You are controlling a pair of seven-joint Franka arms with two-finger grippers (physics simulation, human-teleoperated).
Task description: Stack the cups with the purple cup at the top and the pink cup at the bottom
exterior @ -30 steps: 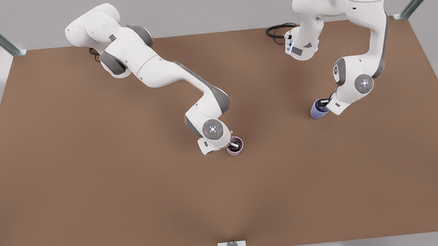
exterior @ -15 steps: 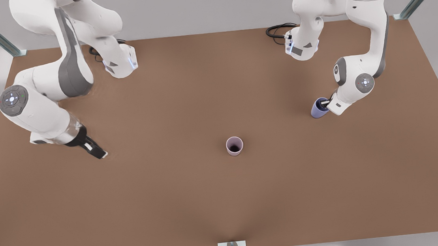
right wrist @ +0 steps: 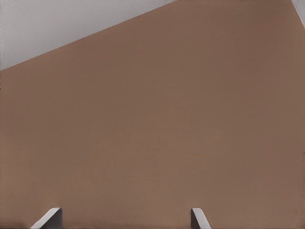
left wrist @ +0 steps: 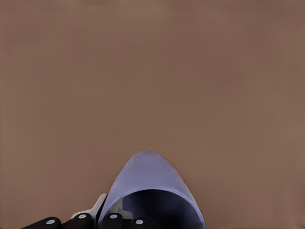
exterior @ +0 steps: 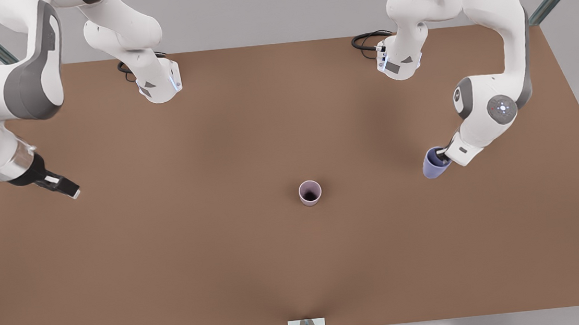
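- Grippers first, from the front view's left: the right gripper (exterior: 64,188) hangs over the far-left part of the matte brown tabletop (exterior: 172,256), well apart from both cups. Its wrist view shows two pale fingertips (right wrist: 47,218) spread wide with nothing between them — released, empty. This arm waits; I judge it too far off to catch or steady anything should the stack go wrong.
- Middle of the table: the small pale mauve-pink tapered tumbler, the pink cup (exterior: 310,192), stands upright with its mouth open to the camera, alone and touched by nothing. It is the base of the stack, yet nothing holds it — a purple cup coming in off-centre could strike the rim and knock it over or shove it aside.
- Front view's right: the left gripper (exterior: 442,156) grasps the small bluish lavender-purple tapered tumbler, the purple cup (exterior: 435,163), by its rim; in the left wrist view the purple cup (left wrist: 150,191) sits right against the dark fingers (left wrist: 112,220), one of which seems to reach inside the wall.
- Purple cup appears tilted, base towards the left, not plumb. If it is not levelled before it comes down, the base may catch the pink rim instead of nesting.
- Rim pinch is a thin hold, I judge — a quick swing could let the purple cup turn or slip in the fingers.
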